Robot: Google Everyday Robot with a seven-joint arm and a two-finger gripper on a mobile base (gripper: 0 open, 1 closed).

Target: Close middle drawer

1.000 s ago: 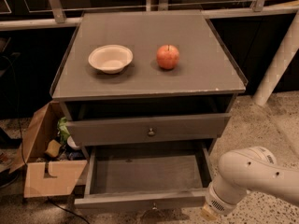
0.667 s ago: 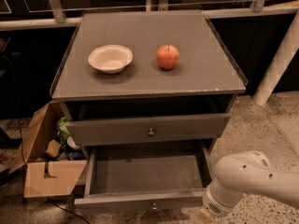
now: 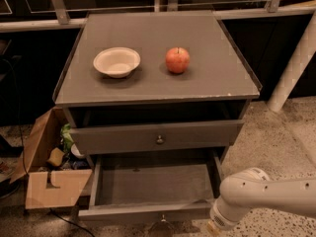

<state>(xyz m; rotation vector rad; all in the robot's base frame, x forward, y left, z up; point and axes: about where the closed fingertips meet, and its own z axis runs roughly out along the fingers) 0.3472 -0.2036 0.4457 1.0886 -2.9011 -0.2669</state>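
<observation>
Since the earlier frame the arm (image 3: 266, 194) has dropped lower and shifted left, closer to the right end of the middle drawer (image 3: 148, 186). The cabinet, bowl and apple lie as before.

Middle drawer: it is pulled far out past the front edge of the cabinet (image 3: 158, 90), toward the viewer. Its long axis runs left to right, parallel to that edge. The open box faces up. The front panel and its knob (image 3: 162, 217) face the viewer, low in the view.

Top drawer (image 3: 123, 138): it is out only a little, with its front parallel to the same edge.

Gripper (image 3: 214, 227): it sits at the arm's end, off the cabinet's front right corner and just right of the middle drawer's front panel. Whether it touches the panel cannot be told. The bottom of the view cuts most of it off, so whether it is spread or closed cannot be told.

Top surface: the bowl (image 3: 117, 61) sits toward the left edge. The apple (image 3: 177, 60) sits near the middle, apart from the bowl.

Obscured: a dark shape under the knob is cut off and cannot be identified. Whatever lies beneath the middle drawer is hidden by it. The arm runs out of view at the right. A cardboard box (image 3: 49, 191) stands on the floor off the front left corner, and its contents are hard to make out.
</observation>
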